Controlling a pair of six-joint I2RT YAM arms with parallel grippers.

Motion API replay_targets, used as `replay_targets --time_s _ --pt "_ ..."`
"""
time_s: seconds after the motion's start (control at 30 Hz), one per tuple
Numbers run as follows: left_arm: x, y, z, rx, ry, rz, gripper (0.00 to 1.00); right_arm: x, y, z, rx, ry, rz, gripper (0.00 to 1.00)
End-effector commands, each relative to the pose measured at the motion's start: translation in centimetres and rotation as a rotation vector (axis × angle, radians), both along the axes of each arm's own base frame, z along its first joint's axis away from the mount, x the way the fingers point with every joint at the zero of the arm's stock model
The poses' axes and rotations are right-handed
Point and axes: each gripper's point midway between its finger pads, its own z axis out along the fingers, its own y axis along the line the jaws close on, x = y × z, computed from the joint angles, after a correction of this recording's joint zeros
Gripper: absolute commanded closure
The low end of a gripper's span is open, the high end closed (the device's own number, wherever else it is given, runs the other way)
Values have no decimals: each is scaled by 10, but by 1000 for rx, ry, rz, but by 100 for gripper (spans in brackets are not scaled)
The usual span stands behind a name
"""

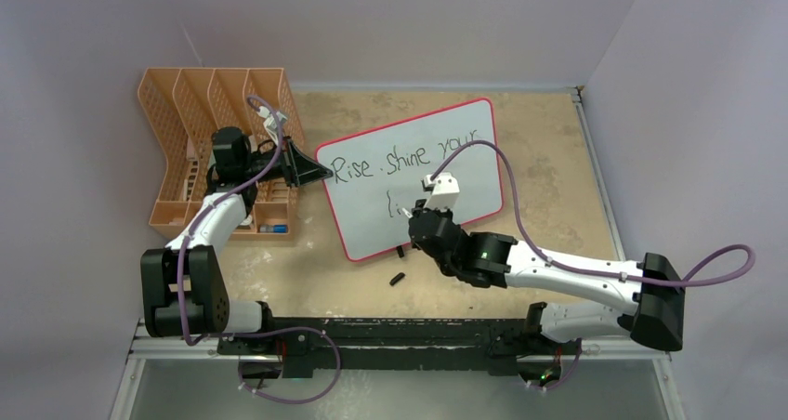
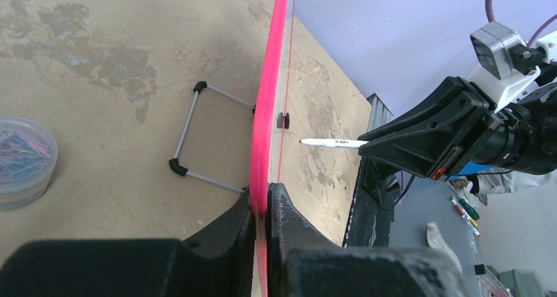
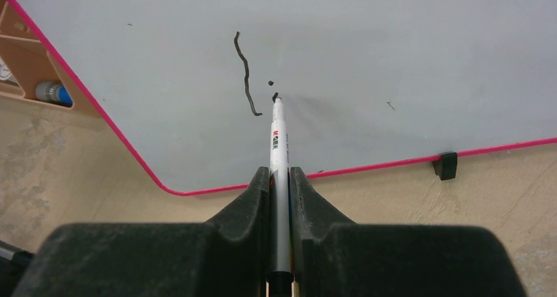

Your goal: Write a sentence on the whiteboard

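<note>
sentence (image 1: 401,163): "Rise . shine your" on top line; one stroke and a dot below | whiteboard (image 1: 469,137): propped mid-table | marker (image 3: 278,139): tip touching whiteboard just right of the stroke | right gripper (image 3: 280,176): clamped on marker | left gripper (image 2: 261,202): pinching whiteboard's pink left rim | orange rack (image 1: 200,132): just left of whiteboard

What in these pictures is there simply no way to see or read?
- Top view: the second line of the black handwritten sentence on the white, pink-rimmed whiteboard is partly covered by the right hand.
- Left wrist view: the board shows edge-on in the left hand, so no writing is visible.
- Right wrist view: the first line is mostly cut off by the top edge; the label on the white marker is too small to read.
</note>
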Motion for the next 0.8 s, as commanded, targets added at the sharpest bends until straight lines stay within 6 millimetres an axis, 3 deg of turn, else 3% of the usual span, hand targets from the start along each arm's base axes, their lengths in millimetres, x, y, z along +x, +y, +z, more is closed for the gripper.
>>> replay_targets --time_s 0.0,0.77 --pt "9 5 11 17 -58 45 100 8 -9 1 1 -32 -55 100" --pt "9 5 10 17 -57 44 100 23 -11 -3 38 -48 -69 100"
